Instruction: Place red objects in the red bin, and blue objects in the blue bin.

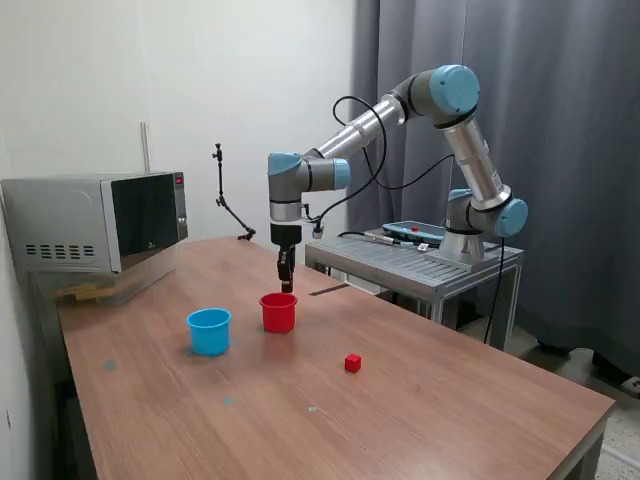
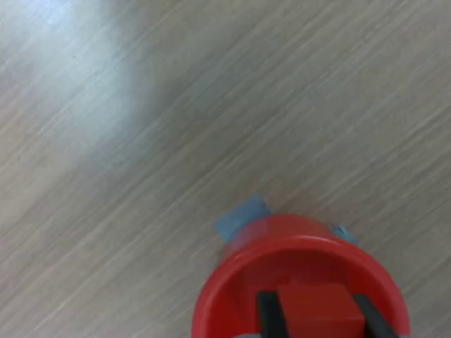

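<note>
The end effector (image 1: 286,283) hangs vertically just above the red cup (image 1: 279,312), clamping a red cube (image 2: 320,310); bare table (image 1: 450,420) spreads toward 5 o'clock.

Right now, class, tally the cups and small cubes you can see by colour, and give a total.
Red cups: 1, the red cup
Light blue cups: 1, the light blue cup
Red cubes: 2, the cube on the table and the cube between the jaws
Dark blue cubes: 0
Total: 4
</note>
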Controlling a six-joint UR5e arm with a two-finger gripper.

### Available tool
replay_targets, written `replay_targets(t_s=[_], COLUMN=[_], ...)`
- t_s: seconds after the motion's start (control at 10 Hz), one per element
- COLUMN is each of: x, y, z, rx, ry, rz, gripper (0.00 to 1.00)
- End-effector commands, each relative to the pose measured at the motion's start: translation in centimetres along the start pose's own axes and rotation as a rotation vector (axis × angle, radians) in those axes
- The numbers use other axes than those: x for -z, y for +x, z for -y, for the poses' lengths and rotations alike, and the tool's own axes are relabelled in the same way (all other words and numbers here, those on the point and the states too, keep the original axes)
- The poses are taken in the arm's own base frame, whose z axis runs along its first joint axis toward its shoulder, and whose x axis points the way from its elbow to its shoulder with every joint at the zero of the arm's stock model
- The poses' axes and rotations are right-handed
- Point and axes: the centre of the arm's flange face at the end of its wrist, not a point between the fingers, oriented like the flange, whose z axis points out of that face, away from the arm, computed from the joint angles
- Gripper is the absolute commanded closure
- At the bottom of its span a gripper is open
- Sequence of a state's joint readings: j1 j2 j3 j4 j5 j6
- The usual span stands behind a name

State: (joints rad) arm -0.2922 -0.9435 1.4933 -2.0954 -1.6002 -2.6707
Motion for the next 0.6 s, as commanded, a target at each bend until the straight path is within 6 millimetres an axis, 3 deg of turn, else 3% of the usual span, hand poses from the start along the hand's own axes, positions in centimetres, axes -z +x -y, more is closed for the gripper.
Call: replay_targets(t_s=[0.0,0.5], x=[-0.44,-0.06], y=[0.02,0.34], z=[-0.31,-0.97], rx=[-0.002,0.004], ry=[0.004,-0.008], rz=[0.000,-0.006], gripper=[1.00,1.00])
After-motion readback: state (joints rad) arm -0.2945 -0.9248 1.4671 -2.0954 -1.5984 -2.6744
